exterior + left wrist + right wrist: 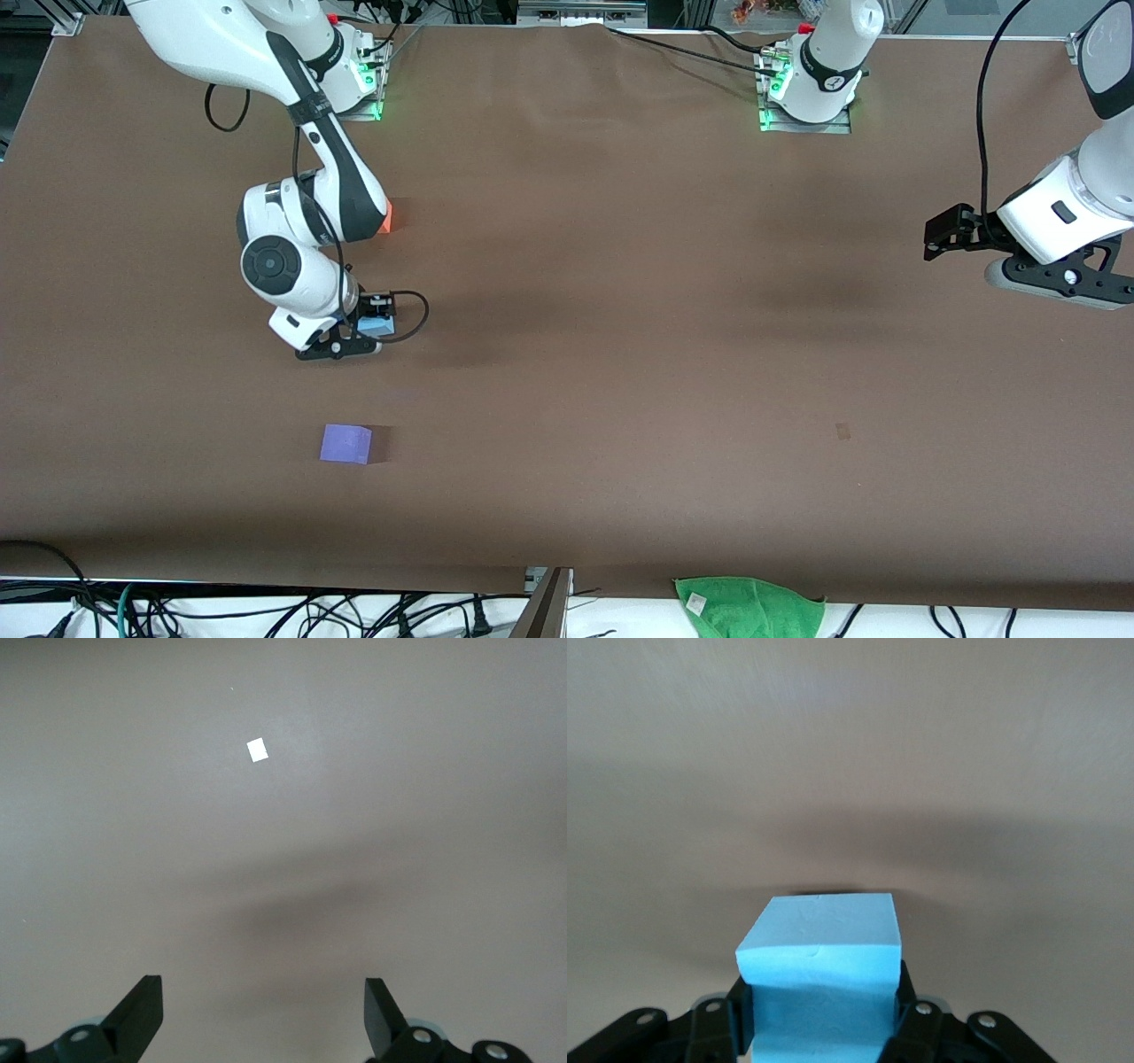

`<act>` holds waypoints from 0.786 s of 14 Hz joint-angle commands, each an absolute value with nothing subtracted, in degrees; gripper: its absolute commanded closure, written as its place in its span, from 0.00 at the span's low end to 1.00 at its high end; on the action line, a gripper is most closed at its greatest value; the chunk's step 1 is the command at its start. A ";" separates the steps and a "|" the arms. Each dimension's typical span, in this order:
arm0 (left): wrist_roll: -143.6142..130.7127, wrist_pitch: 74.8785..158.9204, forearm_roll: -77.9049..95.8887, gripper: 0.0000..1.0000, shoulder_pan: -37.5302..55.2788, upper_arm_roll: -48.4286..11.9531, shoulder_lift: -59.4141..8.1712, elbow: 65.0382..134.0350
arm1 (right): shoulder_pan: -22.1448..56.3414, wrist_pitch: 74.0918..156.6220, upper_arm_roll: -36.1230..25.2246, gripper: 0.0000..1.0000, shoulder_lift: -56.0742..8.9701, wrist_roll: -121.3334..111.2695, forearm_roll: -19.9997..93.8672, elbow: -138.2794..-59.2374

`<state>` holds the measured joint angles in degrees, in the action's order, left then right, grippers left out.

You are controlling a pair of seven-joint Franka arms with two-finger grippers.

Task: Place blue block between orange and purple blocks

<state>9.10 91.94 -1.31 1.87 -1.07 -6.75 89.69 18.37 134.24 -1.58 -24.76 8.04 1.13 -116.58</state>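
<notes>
My right gripper (pixel 347 344) is shut on the sky-blue block (pixel 376 325) and holds it low over the table, between the orange and purple blocks. In the right wrist view the blue block (pixel 819 961) sits between the fingers (pixel 914 1019), with its shadow on the table just past it. The orange block (pixel 387 217) lies farther from the front camera, mostly hidden by the right arm. The purple block (pixel 345 443) lies nearer to the front camera. My left gripper (pixel 1059 282) waits open and empty above the left arm's end of the table; its fingers (pixel 142 1010) are wide apart.
A green cloth (pixel 749 605) hangs at the table's front edge. A small pale mark (pixel 842 431) is on the brown table (pixel 620 310); it may be the white patch (pixel 258 750) in the left wrist view. Cables lie below the front edge.
</notes>
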 commanded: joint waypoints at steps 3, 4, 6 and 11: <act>8.26 92.20 -2.64 0.00 2.29 -1.05 -6.77 89.56 | 16.09 138.25 -1.23 0.49 -22.15 6.24 1.49 -121.91; 8.26 92.20 -2.64 0.00 2.37 -1.05 -6.77 89.56 | 15.65 138.25 -1.40 0.49 -22.15 6.33 1.49 -121.73; 8.26 92.20 -2.64 0.00 2.55 -1.14 -6.77 89.56 | 14.51 138.43 -1.32 0.49 -22.24 6.42 1.49 -121.73; 8.26 92.20 -2.64 0.00 2.55 -1.14 -6.77 89.56 | 13.89 138.52 -1.32 0.01 -23.38 6.60 3.42 -119.72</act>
<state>9.10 91.94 -1.31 2.16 -1.11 -6.76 89.69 14.66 138.27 -1.77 -24.23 7.80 1.76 -119.94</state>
